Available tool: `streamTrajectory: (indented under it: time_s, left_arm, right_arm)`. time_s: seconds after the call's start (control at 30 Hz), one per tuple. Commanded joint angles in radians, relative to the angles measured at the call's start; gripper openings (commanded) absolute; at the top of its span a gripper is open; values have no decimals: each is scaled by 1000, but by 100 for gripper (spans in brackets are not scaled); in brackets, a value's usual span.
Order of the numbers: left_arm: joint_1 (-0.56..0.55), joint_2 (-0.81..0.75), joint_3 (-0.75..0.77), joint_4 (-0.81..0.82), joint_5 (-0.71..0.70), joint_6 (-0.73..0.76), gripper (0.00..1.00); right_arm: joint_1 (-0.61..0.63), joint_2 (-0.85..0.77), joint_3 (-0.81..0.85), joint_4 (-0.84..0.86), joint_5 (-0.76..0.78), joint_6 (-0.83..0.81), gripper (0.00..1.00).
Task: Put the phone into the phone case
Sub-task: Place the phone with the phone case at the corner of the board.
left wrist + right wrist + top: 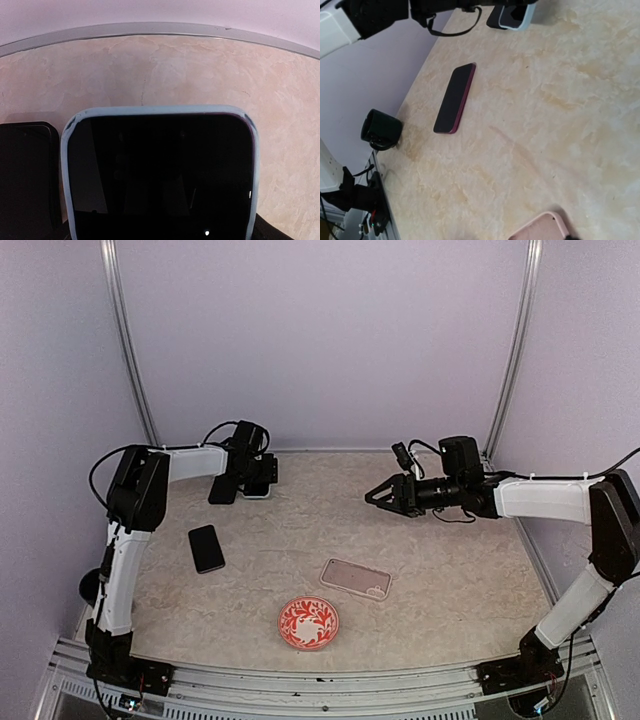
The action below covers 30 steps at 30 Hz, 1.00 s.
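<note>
Beige marbled table (450, 570) carries everything, and the 1 red patterned plate (308, 623) near its front edge serves as the landmark. The 2 arms come next in size. The left arm (135, 490) rises from its base left of the plate, folds at the elbow and reaches to the far-left corner, well beyond the plate. There the left gripper (247, 480) sits over 1 phone in a light blue cover (160, 175). That phone fills the left wrist view, so I cannot tell how the fingers stand. The right arm (540, 498) stretches nearly level from the right side, its right gripper (375, 497) pointing left, above the table beyond and right of the plate. Its tips are part open with nothing between them. 1 pink phone case (355, 578) lies flat just beyond and right of the plate, its long axis running left to right with the right end a little nearer. 1 bare dark phone (206, 548) lies flat, screen up, left of and beyond the plate, apart from the case. Its long axis runs near to far, the far end leaning slightly left. 1 dark slab (222, 490) stands just beside the blue-covered phone, and 1 dark mug sits at the table's left edge.
</note>
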Motion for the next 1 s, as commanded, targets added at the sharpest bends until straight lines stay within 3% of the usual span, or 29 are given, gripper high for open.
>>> streamTrajectory:
  time_s: [0.0, 0.97]
  left_arm:
    - [3, 16, 10, 53, -7, -22, 61]
    - [0, 62, 8, 35, -37, -46, 73]
  right_arm:
    - [-8, -15, -13, 23, -11, 2, 70]
    - [-7, -6, -15, 42, -20, 14, 70]
